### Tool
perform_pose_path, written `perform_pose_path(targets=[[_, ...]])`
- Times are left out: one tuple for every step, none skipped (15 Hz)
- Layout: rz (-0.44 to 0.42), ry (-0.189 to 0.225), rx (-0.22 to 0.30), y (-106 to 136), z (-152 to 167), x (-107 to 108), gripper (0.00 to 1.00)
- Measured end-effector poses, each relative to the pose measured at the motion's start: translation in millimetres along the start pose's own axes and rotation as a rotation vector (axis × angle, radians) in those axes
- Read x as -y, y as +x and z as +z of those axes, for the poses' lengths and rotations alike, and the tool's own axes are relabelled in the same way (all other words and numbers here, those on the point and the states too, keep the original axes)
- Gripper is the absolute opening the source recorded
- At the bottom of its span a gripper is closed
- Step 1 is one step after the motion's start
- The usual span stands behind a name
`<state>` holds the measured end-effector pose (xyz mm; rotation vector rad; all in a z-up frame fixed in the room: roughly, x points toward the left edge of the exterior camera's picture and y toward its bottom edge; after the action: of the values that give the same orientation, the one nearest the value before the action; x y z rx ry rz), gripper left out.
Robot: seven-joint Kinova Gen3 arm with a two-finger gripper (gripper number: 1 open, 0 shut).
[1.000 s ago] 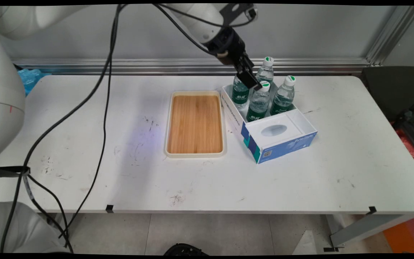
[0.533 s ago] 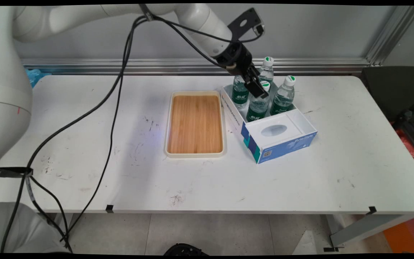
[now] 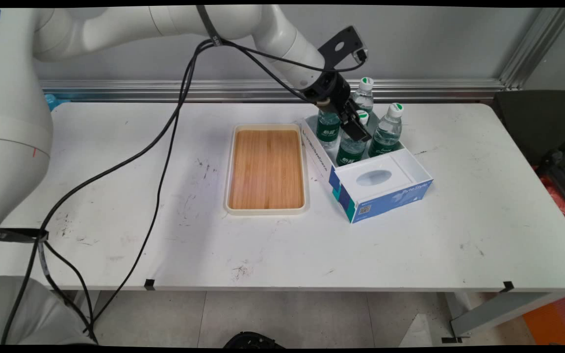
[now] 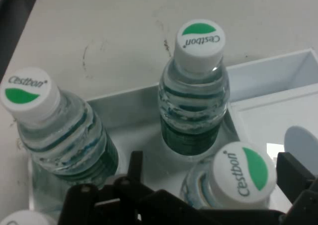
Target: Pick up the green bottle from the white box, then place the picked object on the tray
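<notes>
Over the past second the arm has swung lower and slightly rightward in the frame, bringing the black gripper from above the bottle caps down among the water bottles right of centre in the main view. Its fingers stand apart, one on each side of the near bottle, whose white cap with a green patch sits between them in the hand view; neither finger can be seen pressing on it.

Four clear plastic bottles, each with a dark green label and a white-and-green cap lettered "Cestbon", stand upright in the rear compartment of an open white box with blue sides, which sits right of centre on the white table. The left bottle stands at the box's left wall, partly behind the gripper. The rear bottle rises behind the gripper near the back wall of the box, and the right bottle stands just beside the near one. In the hand view two of the others appear at upper centre and at left; only a cap edge of another bottle shows at the bottom left corner.

The box's front compartment holds a white insert with an oval opening. Just left of the box lies a cream-rimmed tray with a bamboo floor. Black cables hang from the arm across the left half of the frame.
</notes>
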<state>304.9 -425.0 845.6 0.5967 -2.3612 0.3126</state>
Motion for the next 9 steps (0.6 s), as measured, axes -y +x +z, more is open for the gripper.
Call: perform_pose_path(targets=[[-0.001, 0.001, 0.000, -1.0, 3.0, -0.1, 1.00], [-0.003, 0.001, 0.000, -1.9, 5.5, -0.1, 1.00], [-0.005, 0.000, 0.002, -3.1, 8.1, -0.5, 1.00], [-0.008, -0.001, 0.004, -4.5, 10.5, -1.0, 1.00], [-0.011, -0.002, 0.006, -5.8, 12.5, -1.5, 1.00], [-0.013, -0.004, 0.007, -6.9, 14.1, -2.1, 0.00], [-0.016, -0.006, 0.008, -7.8, 15.9, -2.7, 0.00], [-0.019, -0.007, 0.009, -8.8, 17.1, -3.2, 0.00], [-0.023, -0.009, 0.010, -9.5, 18.2, -3.8, 0.00]])
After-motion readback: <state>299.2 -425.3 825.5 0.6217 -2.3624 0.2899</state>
